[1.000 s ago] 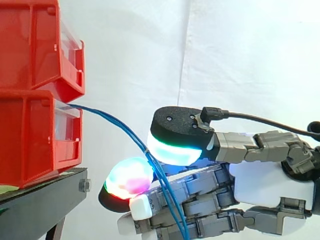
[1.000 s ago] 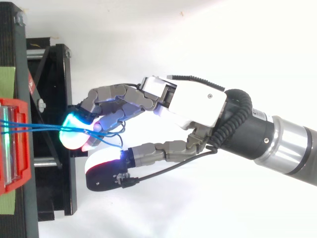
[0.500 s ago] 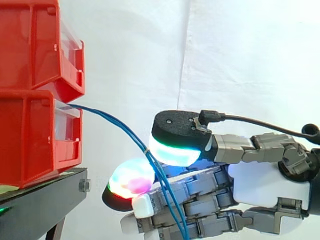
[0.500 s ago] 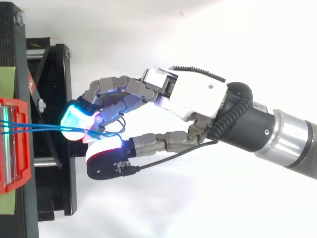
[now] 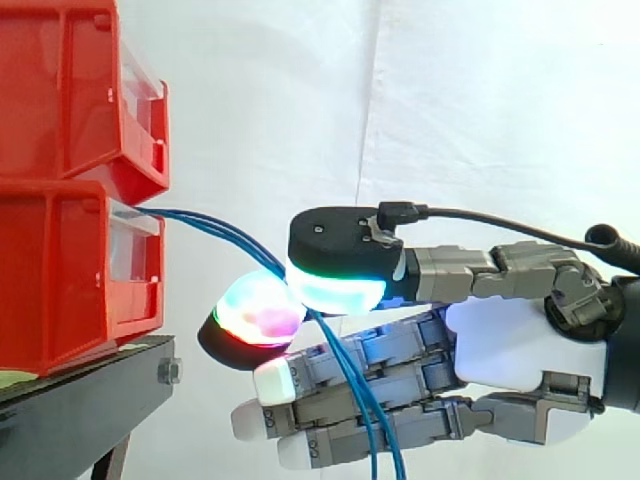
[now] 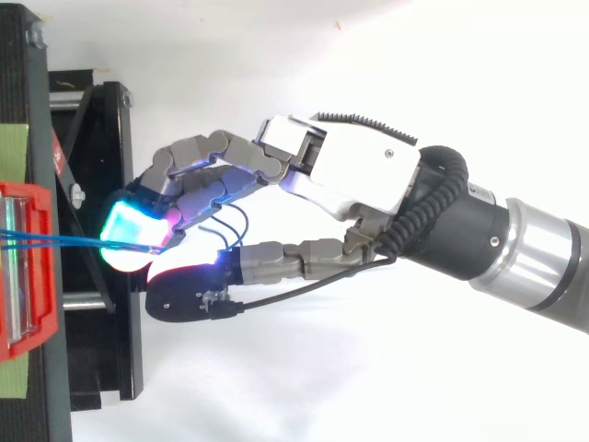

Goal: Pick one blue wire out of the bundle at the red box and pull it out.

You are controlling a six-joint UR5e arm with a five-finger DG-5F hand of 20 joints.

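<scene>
Before the white curtain (image 5: 480,110), the hand (image 5: 510,345) has closed since a second ago. Its thumb pad (image 5: 335,285) now meets a finger pad (image 5: 258,312) and pinches the blue wires (image 5: 215,228) between them, where a gap showed before. Below the pinch the wires hang past the other fingers. Beyond the fingertips they run, drawn closer together, to the lower red bin (image 5: 60,270) on the black stand (image 5: 80,415).
</scene>
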